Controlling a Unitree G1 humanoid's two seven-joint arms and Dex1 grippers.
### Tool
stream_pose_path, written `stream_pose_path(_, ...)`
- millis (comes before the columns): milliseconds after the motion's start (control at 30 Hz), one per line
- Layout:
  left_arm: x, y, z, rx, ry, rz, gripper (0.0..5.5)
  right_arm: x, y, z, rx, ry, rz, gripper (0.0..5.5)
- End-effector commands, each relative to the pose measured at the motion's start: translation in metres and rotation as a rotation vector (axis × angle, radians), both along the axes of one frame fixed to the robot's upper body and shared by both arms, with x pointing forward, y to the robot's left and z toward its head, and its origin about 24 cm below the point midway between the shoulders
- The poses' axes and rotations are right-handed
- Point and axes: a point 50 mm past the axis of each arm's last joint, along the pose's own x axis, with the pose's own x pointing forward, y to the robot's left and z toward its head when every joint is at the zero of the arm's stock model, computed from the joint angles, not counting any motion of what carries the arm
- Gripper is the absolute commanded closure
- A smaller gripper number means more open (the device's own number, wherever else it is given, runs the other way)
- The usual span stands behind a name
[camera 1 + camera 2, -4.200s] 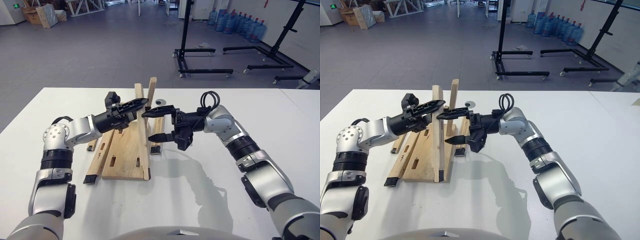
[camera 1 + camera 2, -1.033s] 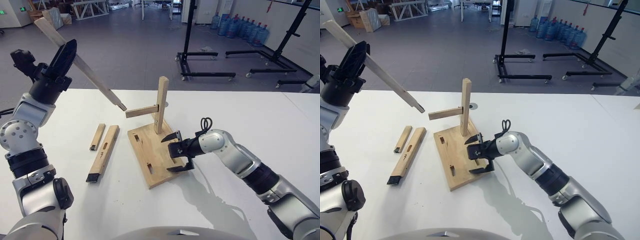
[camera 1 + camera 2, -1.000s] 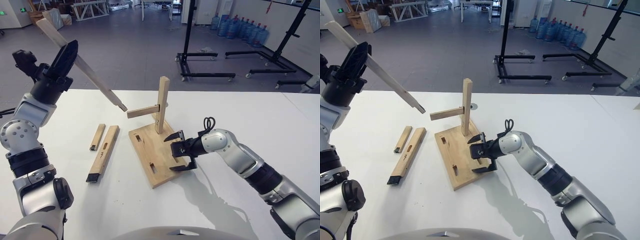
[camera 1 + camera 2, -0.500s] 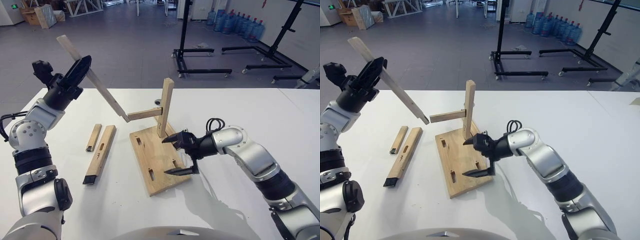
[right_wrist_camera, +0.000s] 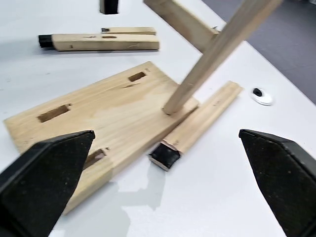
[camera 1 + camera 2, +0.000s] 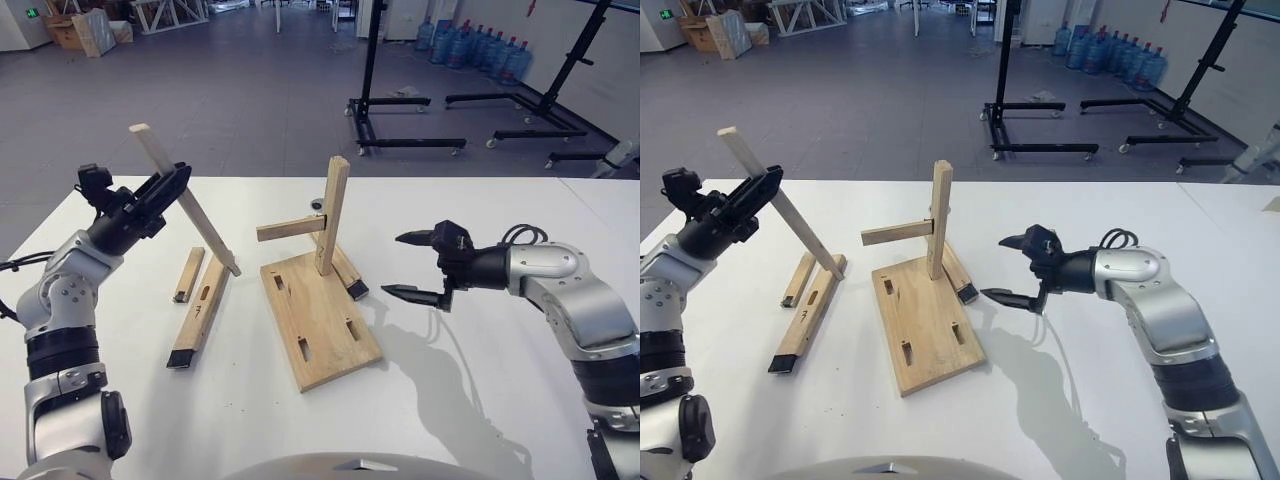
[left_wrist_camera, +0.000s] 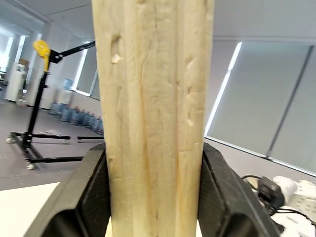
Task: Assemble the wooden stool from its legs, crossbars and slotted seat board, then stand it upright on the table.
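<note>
The slotted seat board (image 6: 322, 330) lies flat mid-table. One leg (image 6: 333, 212) stands upright in it, a crossbar (image 6: 290, 229) sticking out of that leg toward my left. Another leg (image 6: 345, 272) with a black foot lies against the board's right edge. My left gripper (image 6: 160, 196) is shut on a third leg (image 6: 186, 212), held slanted above the table's left side, its black fingers (image 7: 84, 197) clamping the wood (image 7: 153, 118). My right gripper (image 6: 392, 265) hovers open to the right of the board (image 5: 98, 123), with nothing between its fingers (image 5: 39, 168).
A leg with a black foot (image 6: 201, 310) and a short crossbar (image 6: 188, 274) lie side by side on the table left of the board. A small white disc (image 6: 316, 204) sits behind the upright leg. Black stands are on the floor beyond the table.
The left arm has lowered and steepened its leg, drawing the lower end away from the crossbar. The right gripper has pulled back to the right, off the board's edge.
</note>
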Motion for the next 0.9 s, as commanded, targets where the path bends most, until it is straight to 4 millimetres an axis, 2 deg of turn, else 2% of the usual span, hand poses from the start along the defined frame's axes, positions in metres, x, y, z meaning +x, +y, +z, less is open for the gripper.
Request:
stream_pose_path(33,-0.004,0.002,-0.010,-0.192,-0.029,-0.029,3.49,0.006,0.002,-0.004,0.031,0.008,0.000,0.10)
stream_pose_path(233,0.002,-0.002,-0.033,-0.232,-0.094,-0.084,3.49,0.013,0.011,-0.006,0.065,0.011,0.008,0.10)
stream_pose_path(367,0.012,-0.016,-0.049,-0.273,-0.100,-0.117,3.49,0.018,0.017,-0.006,0.076,0.014,0.025,0.10)
stream_pose_path(533,0.024,-0.035,-0.058,-0.281,-0.101,-0.154,3.49,0.022,0.022,-0.008,0.086,0.020,0.044,0.10)
stream_pose_path(767,0.028,-0.034,-0.078,-0.234,-0.037,-0.142,3.49,0.025,0.029,-0.010,0.092,0.028,0.060,0.10)
stream_pose_path(900,0.031,-0.035,-0.082,-0.242,-0.016,-0.136,3.49,0.026,0.032,-0.012,0.095,0.029,0.063,0.10)
